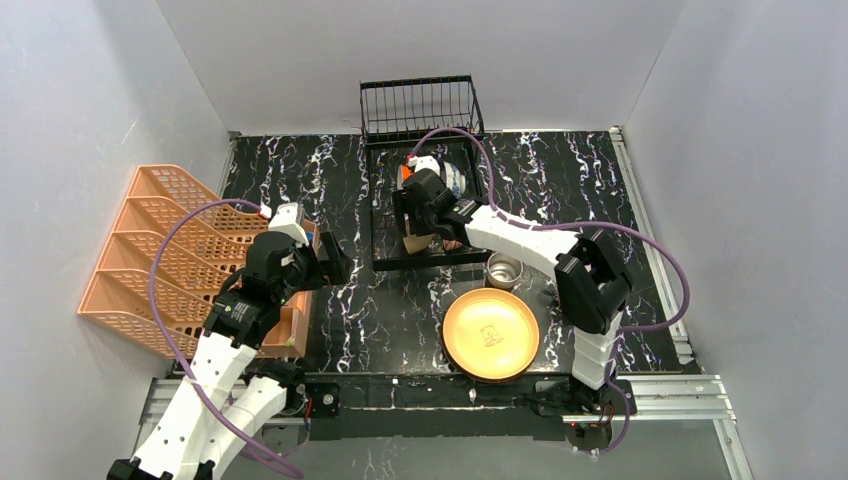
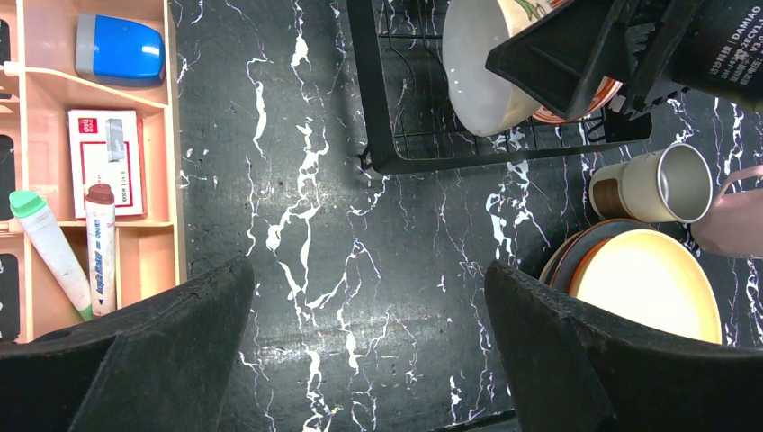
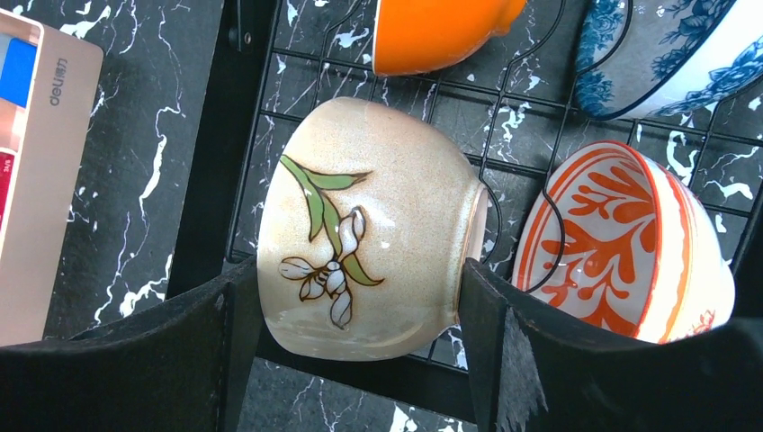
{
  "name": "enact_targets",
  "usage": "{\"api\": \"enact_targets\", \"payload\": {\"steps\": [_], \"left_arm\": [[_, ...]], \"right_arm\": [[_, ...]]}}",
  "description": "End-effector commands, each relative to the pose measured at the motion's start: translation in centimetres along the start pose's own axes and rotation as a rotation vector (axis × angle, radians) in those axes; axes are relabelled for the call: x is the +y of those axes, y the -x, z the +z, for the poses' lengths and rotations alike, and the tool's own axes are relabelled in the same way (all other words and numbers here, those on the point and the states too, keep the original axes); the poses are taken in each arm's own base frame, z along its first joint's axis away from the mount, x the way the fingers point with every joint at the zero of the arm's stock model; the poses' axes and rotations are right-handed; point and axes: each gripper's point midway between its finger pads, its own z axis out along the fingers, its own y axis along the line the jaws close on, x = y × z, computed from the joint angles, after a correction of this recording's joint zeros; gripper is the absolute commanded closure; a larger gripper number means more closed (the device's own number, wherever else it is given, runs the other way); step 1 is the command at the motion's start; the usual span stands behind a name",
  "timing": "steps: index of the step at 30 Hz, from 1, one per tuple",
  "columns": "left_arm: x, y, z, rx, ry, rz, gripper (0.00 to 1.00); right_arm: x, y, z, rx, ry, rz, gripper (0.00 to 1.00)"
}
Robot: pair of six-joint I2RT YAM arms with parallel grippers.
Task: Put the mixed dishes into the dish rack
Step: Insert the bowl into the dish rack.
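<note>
I find the dish rack (image 1: pixel 420 108) beneath the right gripper (image 3: pixel 358 279), which clamps a cream flowered bowl (image 3: pixel 369 225) over its wires, just beside a red-patterned bowl (image 3: pixel 630 243). The yellow plate (image 1: pixel 490 333) and steel cup (image 1: pixel 503 270) sit on the counter (image 1: pixel 560 180) nearer me than that gripper. The left gripper (image 2: pixel 369 274) hangs open, empty.

"DAMIAO" is printed in white on the black motor housing (image 2: pixel 731 40) at two o'clock in the left wrist view. The tan box (image 3: pixel 36 180) at nine o'clock in the right wrist view carries "deli" in grey. Lettering on the white tube (image 2: pixel 101 247) is too small to read.
</note>
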Motion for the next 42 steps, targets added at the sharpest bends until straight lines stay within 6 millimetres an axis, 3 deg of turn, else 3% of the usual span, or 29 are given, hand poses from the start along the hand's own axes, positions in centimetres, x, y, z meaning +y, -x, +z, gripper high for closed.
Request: {"api": "enact_targets", "payload": {"steps": [1,9,18,21,26,30,32,42], "left_arm": [[0.3,-0.1,0.1,-0.003,0.01,0.015,0.02],[0.3,0.0,0.1,-0.006,0.009,0.015,0.02],[0.3,0.0,0.1,-0.005,0.012,0.015,0.02],[0.3,-0.1,0.1,-0.004,0.011,0.014,0.02],[0.3,-0.1,0.1,-0.005,0.012,0.015,0.02],[0.3,0.0,0.1,-0.006,0.014,0.015,0.02],[0.4,0.0,0.1,-0.006,0.016,0.014,0.02],[0.4,-0.1,0.1,-0.003,0.017,0.013,0.02]], "right_arm": [[1.4,3.6,0.0,-0.097,0.02,0.055,0.99],[1.3,1.7,1.3,-0.041,0.002,0.12,0.99],[1.8,0.2,1.4,0.0,0.038,0.192,0.99],[1.7,-0.1,1.1,0.002,0.037,0.202,0.92],[1.3,0.2,0.8,-0.01,0.025,0.199,0.67],[1.1,0.5,0.6,-0.017,0.017,0.195,0.38],[1.0,0.5,0.5,-0.019,0.012,0.193,0.28],[0.6,0.8,0.0,-0.029,-0.003,0.19,0.01]]}}
